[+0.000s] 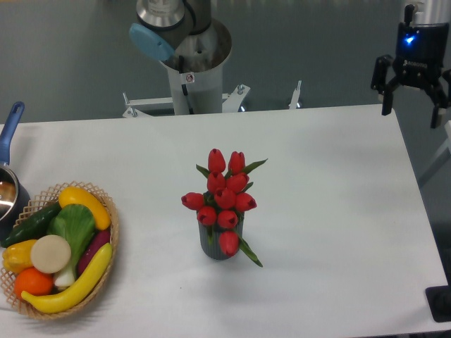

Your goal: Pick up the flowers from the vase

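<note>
A bunch of red tulip flowers (225, 193) with green leaves stands upright in the vase (213, 246), a small dark grey cylinder near the middle of the white table (331, 211). The blooms cover most of the vase's top. My gripper (411, 105) hangs at the far right, above the table's back right corner and far from the flowers. Its two black fingers are spread apart with nothing between them.
A wicker basket (107, 239) of toy vegetables and fruit sits at the left front edge. Behind it at the left edge is a pot with a blue handle (10, 127). The metal robot base column (194, 63) rises behind the table's back edge.
</note>
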